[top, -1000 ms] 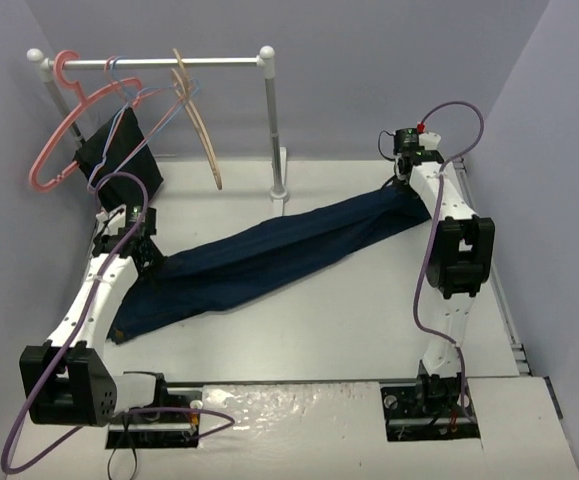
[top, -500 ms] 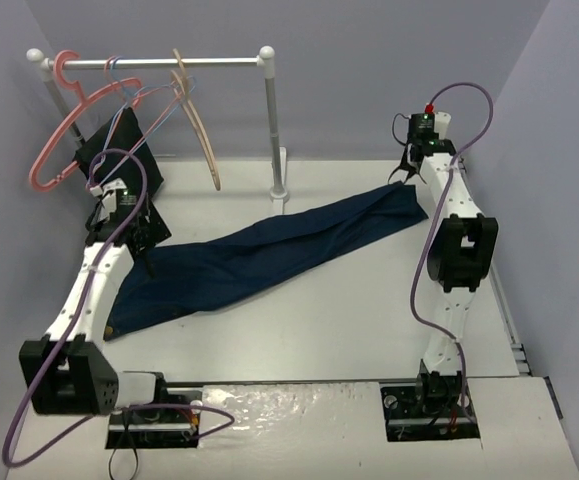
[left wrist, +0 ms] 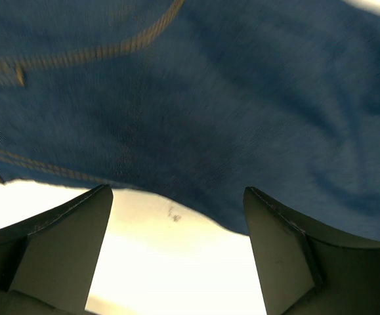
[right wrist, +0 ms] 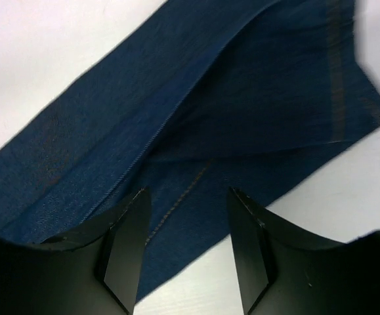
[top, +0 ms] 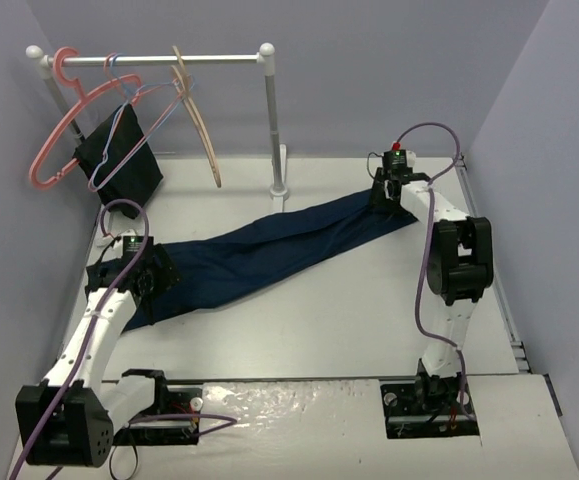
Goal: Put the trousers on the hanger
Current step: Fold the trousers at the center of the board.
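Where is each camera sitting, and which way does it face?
Top external: above and behind the robot, facing down; left arm, right arm, trousers, hanger, table.
Left wrist: on the left arm, looking down at the trousers' stitched end; open left gripper shows.
Right wrist: on the right arm, looking down at the hem end; open right gripper shows.
Shared: the trousers, in all three.

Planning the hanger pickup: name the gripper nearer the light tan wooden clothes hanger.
Left. The left gripper is in front of the hanger, slightly left; the right gripper is far to its right.
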Controlling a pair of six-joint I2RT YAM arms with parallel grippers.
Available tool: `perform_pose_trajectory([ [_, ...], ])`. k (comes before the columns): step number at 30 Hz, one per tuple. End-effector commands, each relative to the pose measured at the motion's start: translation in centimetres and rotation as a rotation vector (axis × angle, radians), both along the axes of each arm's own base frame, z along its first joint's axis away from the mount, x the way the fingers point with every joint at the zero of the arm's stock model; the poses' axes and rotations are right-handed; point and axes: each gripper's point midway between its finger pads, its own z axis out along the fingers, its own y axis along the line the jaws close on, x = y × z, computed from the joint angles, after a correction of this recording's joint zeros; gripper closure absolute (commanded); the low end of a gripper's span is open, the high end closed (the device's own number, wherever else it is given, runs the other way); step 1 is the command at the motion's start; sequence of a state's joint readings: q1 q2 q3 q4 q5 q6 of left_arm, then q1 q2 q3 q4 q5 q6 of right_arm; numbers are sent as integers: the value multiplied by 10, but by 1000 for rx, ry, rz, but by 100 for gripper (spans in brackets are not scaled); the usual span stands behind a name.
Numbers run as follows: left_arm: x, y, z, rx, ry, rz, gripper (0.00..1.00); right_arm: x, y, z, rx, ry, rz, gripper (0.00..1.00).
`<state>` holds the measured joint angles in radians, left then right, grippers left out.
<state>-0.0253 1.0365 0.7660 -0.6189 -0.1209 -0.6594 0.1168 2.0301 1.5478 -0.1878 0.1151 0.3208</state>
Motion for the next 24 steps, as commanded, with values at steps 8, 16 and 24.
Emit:
perform_pose_trajectory([
  [8,14,-6,21,-29,-49,-9,22,-70,-23,-74,-34,119,-209,61],
  [16,15,4,46,69,-44,-106,22,-192,-53,-83,-88,282,-368,59],
  [24,17,-7,56,61,-67,-236,22,-214,-53,-21,-17,159,-338,57],
])
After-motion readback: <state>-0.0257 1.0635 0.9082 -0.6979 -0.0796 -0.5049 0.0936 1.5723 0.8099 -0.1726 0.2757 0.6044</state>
